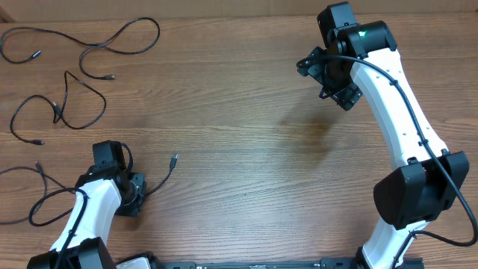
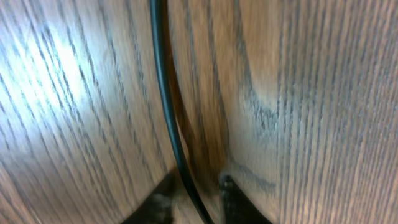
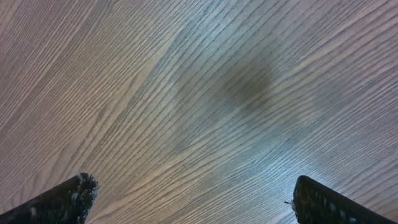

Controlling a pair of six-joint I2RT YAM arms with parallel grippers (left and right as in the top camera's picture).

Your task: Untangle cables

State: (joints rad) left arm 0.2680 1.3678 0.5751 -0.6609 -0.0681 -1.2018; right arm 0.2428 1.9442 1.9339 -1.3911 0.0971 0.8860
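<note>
Several thin black cables lie as separate loose strands on the left of the wooden table: one long strand [image 1: 119,33] at the back, a loop [image 1: 75,97] below it and another strand [image 1: 45,187] by the left arm. A short cable [image 1: 166,173] with a small plug end runs into my left gripper [image 1: 138,196]. In the left wrist view that cable [image 2: 163,93] passes between the fingers of the left gripper [image 2: 199,199], which stand narrowly apart around it with a sliver of wood showing on the right. My right gripper [image 1: 328,78] hovers at the back right, wide open [image 3: 193,199] over bare wood.
The white right arm [image 1: 403,119] reaches from the front right corner toward the back. A thick black arm cable [image 1: 455,187] hangs along it. The wooden table [image 1: 254,164] spans the whole view.
</note>
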